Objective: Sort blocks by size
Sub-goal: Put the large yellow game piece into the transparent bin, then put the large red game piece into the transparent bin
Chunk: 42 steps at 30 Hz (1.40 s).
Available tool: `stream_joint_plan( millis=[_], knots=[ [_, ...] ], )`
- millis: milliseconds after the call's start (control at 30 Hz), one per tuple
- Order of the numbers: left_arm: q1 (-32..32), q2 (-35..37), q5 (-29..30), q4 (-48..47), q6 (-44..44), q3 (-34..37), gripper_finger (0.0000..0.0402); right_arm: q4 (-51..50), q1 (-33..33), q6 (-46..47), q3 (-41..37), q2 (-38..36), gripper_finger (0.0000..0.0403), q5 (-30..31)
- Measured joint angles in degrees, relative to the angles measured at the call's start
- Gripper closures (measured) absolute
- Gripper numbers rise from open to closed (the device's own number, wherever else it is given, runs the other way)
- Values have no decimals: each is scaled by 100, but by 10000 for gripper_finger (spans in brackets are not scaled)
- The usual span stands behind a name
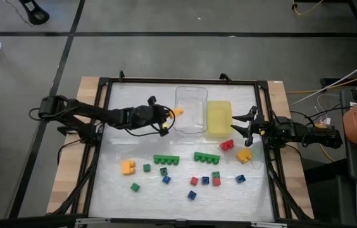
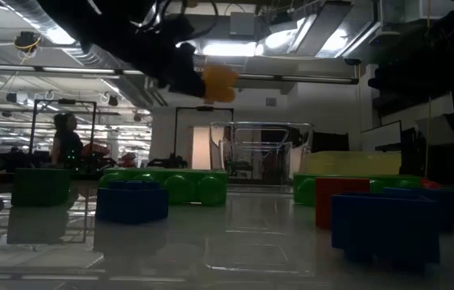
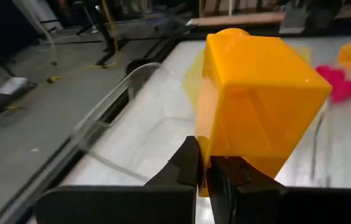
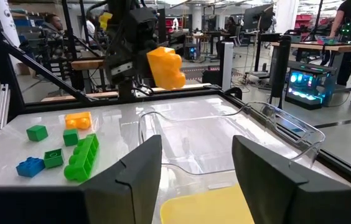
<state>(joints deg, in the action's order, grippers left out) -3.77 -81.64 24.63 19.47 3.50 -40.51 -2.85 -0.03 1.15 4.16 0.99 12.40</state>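
Observation:
My left gripper (image 1: 168,118) is shut on an orange block (image 1: 177,113) and holds it in the air at the left rim of the clear tray (image 1: 191,109). The block also shows in the left wrist view (image 3: 256,99), the right wrist view (image 4: 166,67) and the low view (image 2: 217,82). My right gripper (image 1: 242,124) is open and empty just right of the yellow tray (image 1: 219,118). Other blocks lie on the table: two long green bars (image 1: 166,159) (image 1: 206,156), a red block (image 1: 227,145), two orange blocks (image 1: 245,154) (image 1: 128,166), and small green, blue and red ones. My left gripper pinches the orange block by its near lower edge (image 3: 208,146) between its two fingers (image 3: 188,165). The fingers come at it about level from the table's left. The block is lifted clear of the table, its bulk beyond the fingertips, over the clear tray's left rim (image 3: 119,93).
The clear tray and the yellow tray (image 4: 206,208) stand side by side at the table's far middle. A dark frame (image 1: 102,107) runs round the table. The loose blocks fill the near half. People stand in the room behind (image 2: 66,141).

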Motion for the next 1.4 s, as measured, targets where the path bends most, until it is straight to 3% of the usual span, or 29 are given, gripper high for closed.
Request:
stream_joint_plan(
  millis=[267,567,733,1067,1400],
  knots=[
    [0,-745,-338,775,-205,-2,382,2,2,0,0,0,207,-4],
    [-4,-1091,-351,1003,-499,-128,279,0,1,0,0,0,207,-26],
    [-4,-1082,-351,998,-505,-254,239,-53,0,-14,181,0,207,-533],
    [4,-1076,-351,980,-503,-369,244,-1361,1,-16,1238,361,207,-751],
    [4,-1068,-351,959,-502,-369,246,-2313,1,-15,2361,2013,207,-985]
  ],
)
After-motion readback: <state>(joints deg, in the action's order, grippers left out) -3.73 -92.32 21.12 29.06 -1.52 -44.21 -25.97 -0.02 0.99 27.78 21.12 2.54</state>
